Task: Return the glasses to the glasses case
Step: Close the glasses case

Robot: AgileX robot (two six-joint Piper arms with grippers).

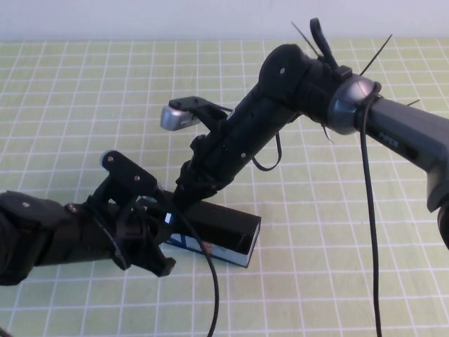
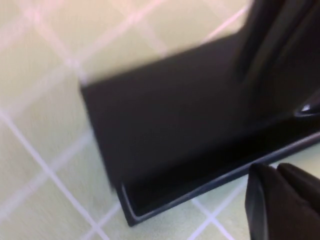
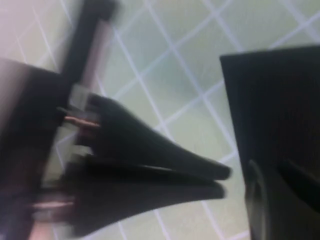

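Note:
The glasses case [image 1: 224,226] is a black box with a white printed side [image 1: 210,248], lying on the checked cloth at front centre. Its black top fills the left wrist view [image 2: 165,120] and shows in the right wrist view [image 3: 270,105]. The glasses are hidden. My left gripper [image 1: 163,226] is at the case's left end, fingers shut together [image 2: 280,200] beside the case's rim; it also shows in the right wrist view [image 3: 220,180]. My right gripper [image 1: 181,200] reaches down onto the case's left end from above, its fingers [image 3: 257,200] close together against the case.
The green checked tablecloth [image 1: 84,98] covers the whole table. The right arm [image 1: 393,126] slants across the middle from the upper right, with a cable [image 1: 368,232] hanging down. The left arm [image 1: 42,232] lies along the front left.

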